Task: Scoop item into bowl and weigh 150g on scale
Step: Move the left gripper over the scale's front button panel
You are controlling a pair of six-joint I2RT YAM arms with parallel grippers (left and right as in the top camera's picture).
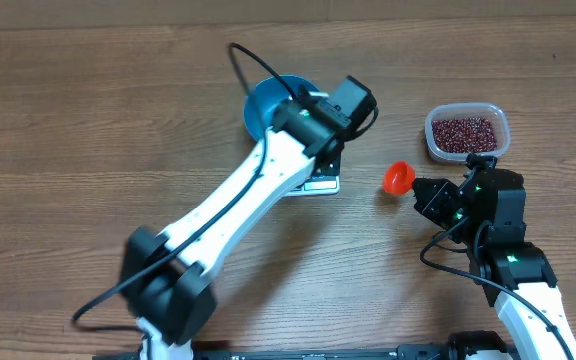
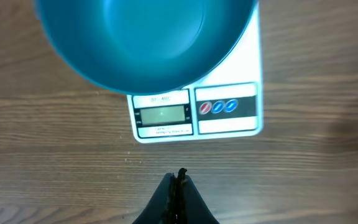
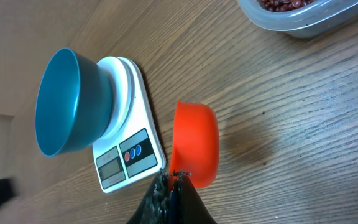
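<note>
Wooden table (image 1: 68,150); one bowl (image 1: 263,108), one scale (image 1: 320,185), one scoop (image 1: 399,178), one bean tub (image 1: 466,132).

The bowl (image 3: 67,102) is blue, scale (image 3: 135,118) white, scoop (image 3: 194,146) orange, beans (image 1: 461,132) dark red.

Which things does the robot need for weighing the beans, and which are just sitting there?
Needed: round orange plastic scoop, clear plastic tub of red beans, deep blue bowl, flat white digital scale.
Just there: brown wooden table.
</note>
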